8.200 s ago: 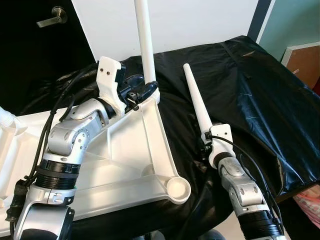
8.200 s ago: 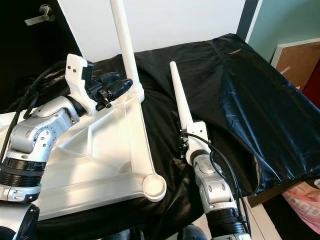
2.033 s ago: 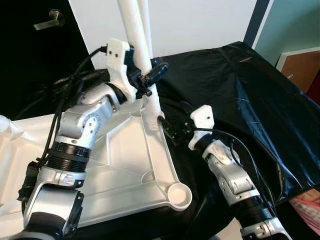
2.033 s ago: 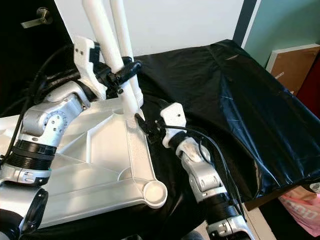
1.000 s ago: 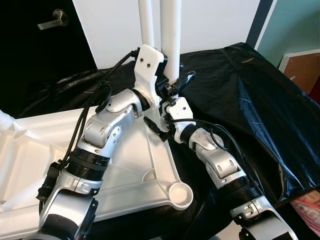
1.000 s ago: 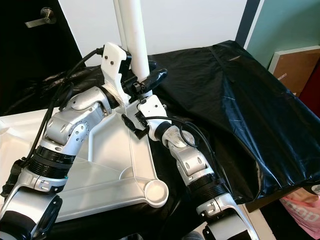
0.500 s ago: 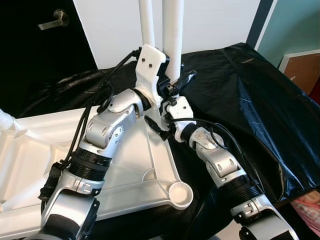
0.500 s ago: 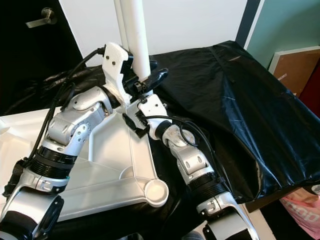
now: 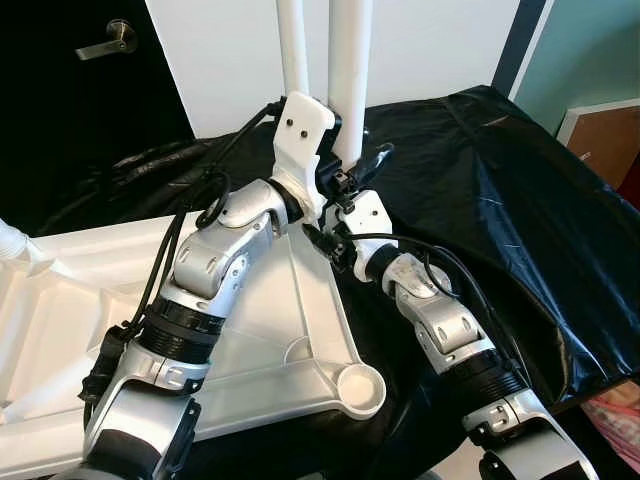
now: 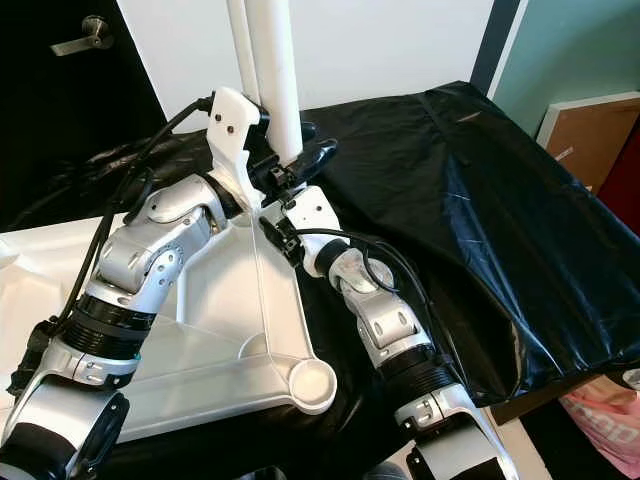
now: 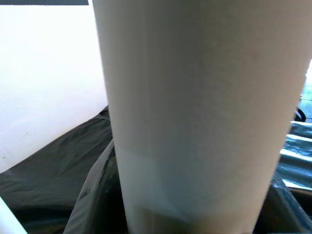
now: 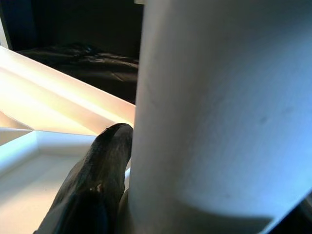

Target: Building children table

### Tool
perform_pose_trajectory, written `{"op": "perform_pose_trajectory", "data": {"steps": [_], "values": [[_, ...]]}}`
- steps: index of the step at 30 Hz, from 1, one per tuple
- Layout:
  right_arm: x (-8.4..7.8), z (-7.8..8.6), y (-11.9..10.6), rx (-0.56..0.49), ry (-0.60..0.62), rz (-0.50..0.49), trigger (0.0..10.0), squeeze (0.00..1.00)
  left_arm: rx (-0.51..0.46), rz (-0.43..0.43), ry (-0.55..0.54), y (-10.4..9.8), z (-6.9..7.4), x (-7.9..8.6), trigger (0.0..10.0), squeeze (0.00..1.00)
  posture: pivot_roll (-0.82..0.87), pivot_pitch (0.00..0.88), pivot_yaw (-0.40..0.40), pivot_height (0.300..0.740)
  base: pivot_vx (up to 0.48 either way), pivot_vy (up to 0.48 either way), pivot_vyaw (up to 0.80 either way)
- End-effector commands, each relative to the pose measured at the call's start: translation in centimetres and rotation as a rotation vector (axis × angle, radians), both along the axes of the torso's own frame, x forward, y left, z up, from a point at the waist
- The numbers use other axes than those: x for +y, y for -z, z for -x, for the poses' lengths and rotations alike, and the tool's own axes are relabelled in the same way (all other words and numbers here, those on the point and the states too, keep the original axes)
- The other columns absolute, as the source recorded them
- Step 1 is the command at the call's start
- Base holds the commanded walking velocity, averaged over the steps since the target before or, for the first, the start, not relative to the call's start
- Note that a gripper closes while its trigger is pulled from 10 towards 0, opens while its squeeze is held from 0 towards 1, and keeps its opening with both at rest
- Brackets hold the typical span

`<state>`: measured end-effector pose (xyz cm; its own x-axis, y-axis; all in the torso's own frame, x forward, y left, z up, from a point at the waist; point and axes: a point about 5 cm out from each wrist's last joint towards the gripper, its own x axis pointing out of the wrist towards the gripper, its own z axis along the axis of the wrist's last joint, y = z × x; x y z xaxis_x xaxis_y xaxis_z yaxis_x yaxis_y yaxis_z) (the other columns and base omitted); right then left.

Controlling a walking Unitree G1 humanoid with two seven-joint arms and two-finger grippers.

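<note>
A white plastic tabletop [image 9: 250, 330] lies upside down on a surface draped in black plastic sheeting [image 9: 520, 200], its ribbed underside facing up. At the 5 o'clock corner of the tabletop sits a round leg socket [image 9: 358, 385] with nothing in it.

From 7 o'clock the left arm reaches up toward the far corner of the tabletop. The left gripper [image 9: 345, 172] has its black fingers closed around a thick white table leg [image 9: 348, 70] that stands upright and runs out of the top of the frame. The left wrist view shows that leg up close, pressed between the fingers.

Just to the 9 o'clock side of it stands a thinner white leg [image 9: 294, 50], also upright.

From 5 o'clock the right arm reaches in — its right gripper [image 9: 325, 238] sits just below the left one, at the foot of the thick leg. In the right wrist view one black finger [image 12: 92, 190] lies against the leg; whether the pair is clamped I cannot tell.

At 11 o'clock, a dark door with a lever handle [image 9: 108, 38].
</note>
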<state>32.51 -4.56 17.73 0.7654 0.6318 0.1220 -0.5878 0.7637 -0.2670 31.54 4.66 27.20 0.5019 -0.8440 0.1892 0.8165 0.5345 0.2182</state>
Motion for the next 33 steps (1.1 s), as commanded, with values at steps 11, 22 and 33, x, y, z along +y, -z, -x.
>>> {"op": "perform_pose_trajectory", "data": {"steps": [11, 22, 33], "values": [[1.0, 0.1, -1.5, -0.045, 0.009, -0.045, 10.0, 0.0, 0.06, 0.029, 0.079, 0.3, 0.5, 0.7, 10.0, 1.0, -0.07, 0.034, 0.044, 0.74, 0.0, 0.0, 0.0], [-0.1, -0.7, -1.0, 0.001, 0.158, -0.093, 10.0, 0.0, 0.054, 0.156, 0.007, -1.6, -0.1, 3.7, 10.0, 0.0, -0.07, 0.045, 0.043, 0.74, 0.0, 0.0, 0.0], [-2.5, -1.4, -0.6, 0.058, 0.36, -0.207, 10.0, 0.0, 0.04, 0.165, -0.078, -1.5, -0.1, 6.9, 10.0, 0.0, -0.06, 0.054, 0.036, 0.74, 0.0, 0.0, 0.0]]}}
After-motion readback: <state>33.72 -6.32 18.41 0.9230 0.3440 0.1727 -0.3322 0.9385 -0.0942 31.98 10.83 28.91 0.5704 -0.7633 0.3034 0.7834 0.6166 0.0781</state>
